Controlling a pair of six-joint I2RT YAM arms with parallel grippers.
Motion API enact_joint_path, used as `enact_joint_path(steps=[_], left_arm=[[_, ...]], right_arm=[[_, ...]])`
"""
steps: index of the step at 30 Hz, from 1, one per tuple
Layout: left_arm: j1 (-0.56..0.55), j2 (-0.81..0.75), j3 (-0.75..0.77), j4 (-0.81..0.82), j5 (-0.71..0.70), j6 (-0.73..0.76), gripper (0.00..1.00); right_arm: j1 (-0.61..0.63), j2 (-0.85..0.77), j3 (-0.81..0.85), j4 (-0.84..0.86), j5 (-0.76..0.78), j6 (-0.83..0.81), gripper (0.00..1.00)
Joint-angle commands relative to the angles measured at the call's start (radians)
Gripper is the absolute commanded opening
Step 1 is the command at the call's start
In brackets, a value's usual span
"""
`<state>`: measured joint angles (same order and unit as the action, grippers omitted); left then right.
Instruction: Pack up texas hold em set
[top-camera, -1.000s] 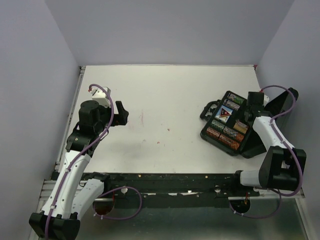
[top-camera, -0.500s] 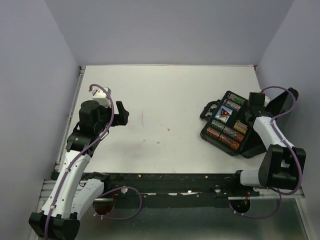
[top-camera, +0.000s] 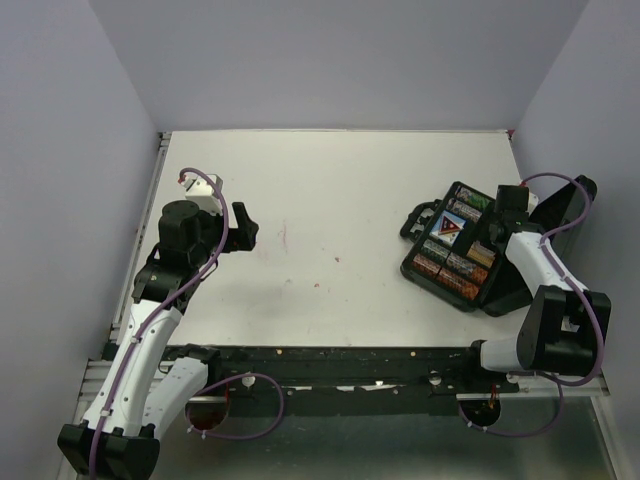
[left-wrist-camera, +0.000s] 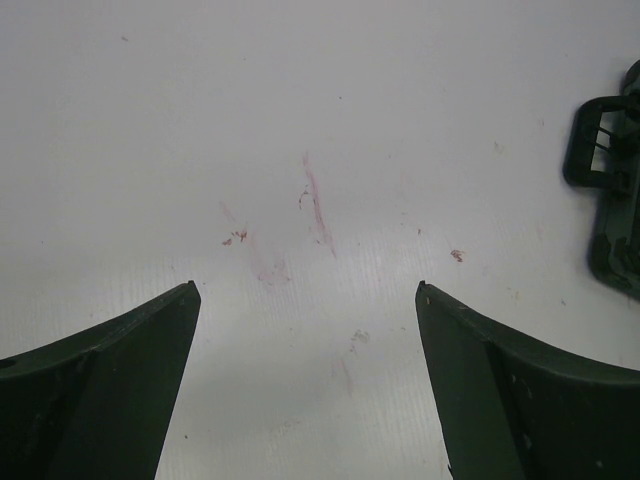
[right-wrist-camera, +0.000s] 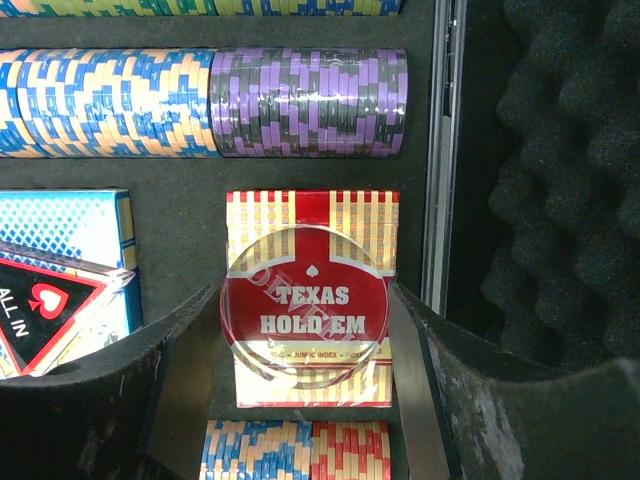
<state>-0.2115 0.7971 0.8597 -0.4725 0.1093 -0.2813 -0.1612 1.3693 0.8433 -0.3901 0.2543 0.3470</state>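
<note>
At the left, the left gripper (top-camera: 243, 228) hangs over the bare white table (top-camera: 330, 190) with its fingers spread wide and nothing between them. Its wrist view shows only faint red smudges on the surface and, at the far right edge, a corner of the case (left-wrist-camera: 610, 200). This arm has not moved in the last second. Further right, the black case lies open near the table's right edge, and its trays are already filled. The chip rows (right-wrist-camera: 200, 100) are seated, the blue card box (right-wrist-camera: 65, 230) carries the triangular marker (right-wrist-camera: 45, 310), and the red card box (right-wrist-camera: 312, 215) sits beside it. The only change is on the right, where the arm's elbow and wrist have settled very slightly while the right gripper (right-wrist-camera: 305, 295) stays above the case. Its fingers stand partway closed and press against both edges of the clear marker (right-wrist-camera: 305, 310), holding it directly over the red card box. That small adjustment suggests a final line-up. The marker probably needs only setting down and releasing, after which the foam-lined lid (right-wrist-camera: 560, 150) remains to be closed.
</note>
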Motion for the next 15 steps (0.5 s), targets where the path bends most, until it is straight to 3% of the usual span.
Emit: enact_joint_path(steps=[1, 8, 15], left_arm=[[-0.003, 0.001, -0.01, 0.014, 0.021, -0.001, 0.97], [-0.003, 0.002, -0.01, 0.014, 0.021, -0.001, 0.97], [-0.003, 0.002, -0.01, 0.012, 0.021, 0.001, 0.97]], right_arm=[[-0.006, 0.011, -0.007, 0.014, 0.042, -0.008, 0.48], [-0.006, 0.02, -0.006, 0.014, 0.039, -0.008, 0.52], [-0.006, 0.03, 0.0, 0.011, 0.033, -0.013, 0.63]])
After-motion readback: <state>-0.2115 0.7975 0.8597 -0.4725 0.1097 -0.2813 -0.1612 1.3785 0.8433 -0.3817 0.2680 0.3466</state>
